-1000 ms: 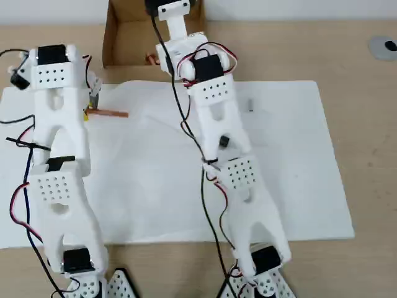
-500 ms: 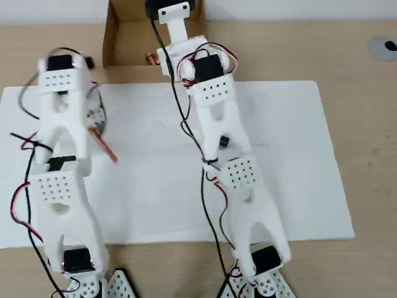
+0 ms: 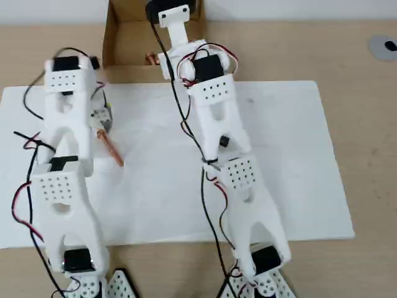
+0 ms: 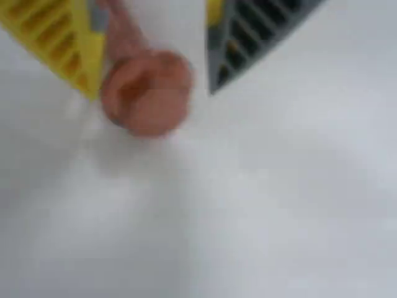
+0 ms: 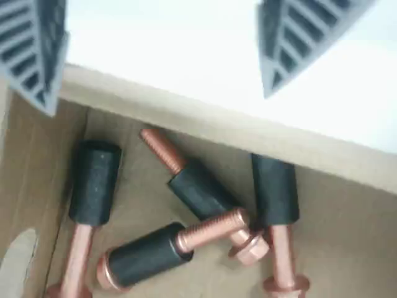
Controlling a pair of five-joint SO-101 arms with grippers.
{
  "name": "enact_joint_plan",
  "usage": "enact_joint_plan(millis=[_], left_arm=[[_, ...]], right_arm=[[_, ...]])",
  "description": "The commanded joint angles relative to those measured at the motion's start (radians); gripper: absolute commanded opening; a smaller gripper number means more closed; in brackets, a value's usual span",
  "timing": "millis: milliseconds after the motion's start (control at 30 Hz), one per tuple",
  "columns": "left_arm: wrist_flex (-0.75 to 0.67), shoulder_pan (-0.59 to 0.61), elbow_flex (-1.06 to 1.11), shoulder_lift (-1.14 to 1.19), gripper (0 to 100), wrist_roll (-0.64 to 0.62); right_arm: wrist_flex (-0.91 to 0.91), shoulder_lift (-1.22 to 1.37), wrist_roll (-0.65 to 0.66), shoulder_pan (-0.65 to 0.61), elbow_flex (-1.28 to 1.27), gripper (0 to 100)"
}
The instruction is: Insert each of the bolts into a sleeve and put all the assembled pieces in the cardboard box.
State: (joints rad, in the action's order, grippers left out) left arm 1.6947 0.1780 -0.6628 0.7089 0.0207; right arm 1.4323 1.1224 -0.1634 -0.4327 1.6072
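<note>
1. Wooden table [image 3: 366, 124] carries a white sheet [image 3: 291, 155], with both arms reaching over it from the near edge.
2. At the far edge of the sheet stands the cardboard box [image 3: 110, 43], open at the top.
3. Left claw [image 4: 152, 84] is over the left part of the sheet and holds a copper bolt [image 3: 111, 149] by the shaft. The bolt slants down out of the claw, and its flanged head lies past the fingertips, close above the sheet.
4. In the left wrist view the shaft lies against the yellow finger [image 4: 59, 37]. The dark finger [image 4: 248, 31] stands a little apart from the head.
5. Right claw [image 5: 158, 93] hangs over the near wall of the box, spread wide and holding nothing.
6. Four assembled pieces [image 5: 198, 189], each a copper bolt through a black sleeve, lie on the box floor just inside that wall. Two of them cross and touch, and one lies on each side of that pair.
</note>
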Motion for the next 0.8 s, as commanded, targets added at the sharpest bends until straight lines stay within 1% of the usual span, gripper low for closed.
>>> enact_joint_plan(millis=[0, 133, 200, 400, 533, 667, 767], left_arm=[[0.026, 0.025, -0.095, -0.021, 14, -0.052], [0.058, 0.028, -0.149, -0.021, 14, -0.101], [0.06, 0.018, -0.13, -0.024, 14, -0.114], [0.054, -0.037, 0.115, -0.117, 14, -0.203], [0.011, -0.057, 0.18, -0.139, 14, -0.302], [-0.052, -0.046, 0.215, -0.139, 14, -0.396], [-0.118, -0.034, 0.256, -0.139, 14, -0.431]], right_arm=[[0.003, -0.104, 0.003, -0.005, 0.058, 25.3], [0.002, -0.104, 0.003, -0.008, 0.058, 25.3], [0.002, -0.104, 0.003, -0.008, 0.058, 25.3], [0.002, -0.104, 0.003, -0.005, 0.058, 25.3], [-0.003, -0.102, 0.003, -0.007, 0.058, 25.3], [0.0, -0.102, 0.006, -0.005, 0.058, 25.3], [0.0, -0.102, 0.006, -0.005, 0.058, 25.3]])
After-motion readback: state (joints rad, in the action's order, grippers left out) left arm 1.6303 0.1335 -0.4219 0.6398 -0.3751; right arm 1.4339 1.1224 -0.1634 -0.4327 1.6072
